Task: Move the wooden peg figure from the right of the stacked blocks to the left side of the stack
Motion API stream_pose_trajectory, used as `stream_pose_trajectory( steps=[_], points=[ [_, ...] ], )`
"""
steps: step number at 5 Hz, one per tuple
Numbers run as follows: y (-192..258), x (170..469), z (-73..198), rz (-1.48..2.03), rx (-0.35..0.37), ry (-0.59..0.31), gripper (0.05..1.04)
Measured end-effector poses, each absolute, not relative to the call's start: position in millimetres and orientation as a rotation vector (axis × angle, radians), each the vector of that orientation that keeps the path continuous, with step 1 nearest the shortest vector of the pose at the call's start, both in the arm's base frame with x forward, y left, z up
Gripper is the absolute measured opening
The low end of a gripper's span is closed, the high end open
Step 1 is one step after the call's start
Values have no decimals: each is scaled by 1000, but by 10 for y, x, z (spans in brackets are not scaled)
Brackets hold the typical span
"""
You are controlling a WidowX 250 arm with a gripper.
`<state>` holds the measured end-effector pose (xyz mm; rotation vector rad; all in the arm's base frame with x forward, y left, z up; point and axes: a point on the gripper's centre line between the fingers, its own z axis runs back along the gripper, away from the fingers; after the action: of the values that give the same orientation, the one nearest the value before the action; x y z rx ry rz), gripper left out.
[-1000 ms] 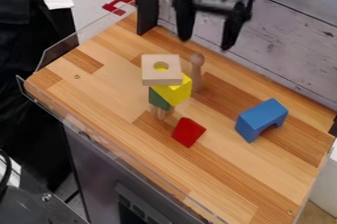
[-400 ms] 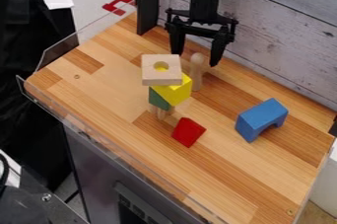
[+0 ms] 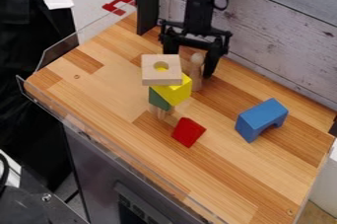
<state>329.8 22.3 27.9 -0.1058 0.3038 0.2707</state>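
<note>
The black gripper (image 3: pixel 187 65) hangs low at the upper middle of the work surface, its two fingers spread apart. Between them, in the view, stands a wooden peg (image 3: pixel 196 72) with a round head; whether they touch it I cannot tell. Just in front is a stack: a natural wood square block with a round hole (image 3: pixel 151 75) on top, a yellow block (image 3: pixel 176 93) beneath it, a green block (image 3: pixel 158 99) lower, and light wooden pieces (image 3: pixel 162 113) at the base. The stack's top hides part of the left finger.
A red block (image 3: pixel 188 132) lies in front of the stack. A blue arch block (image 3: pixel 261 119) rests to the right on the wooden table (image 3: pixel 276 168). A whitewashed plank wall (image 3: pixel 283 35) rises behind, a black post (image 3: pixel 148 1) stands at the back left, and clear edging borders the left side.
The gripper has come down and slightly left from above the back edge, its fingers now lower around the peg's place in the view. The blocks and peg have not moved.
</note>
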Motion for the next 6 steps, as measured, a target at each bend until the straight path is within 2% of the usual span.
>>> stream_pose_trajectory(
  steps=[1, 3, 4, 5, 6],
  points=[
    [219, 3282, 362, 274, -107, 282, 968],
    [180, 3315, 358, 270, -142, 264, 409],
    [217, 3325, 424, 278, -144, 244, 347],
    [338, 3351, 730, 300, -150, 158, 347],
    [748, 3250, 922, 396, -137, 124, 347]
  ],
)
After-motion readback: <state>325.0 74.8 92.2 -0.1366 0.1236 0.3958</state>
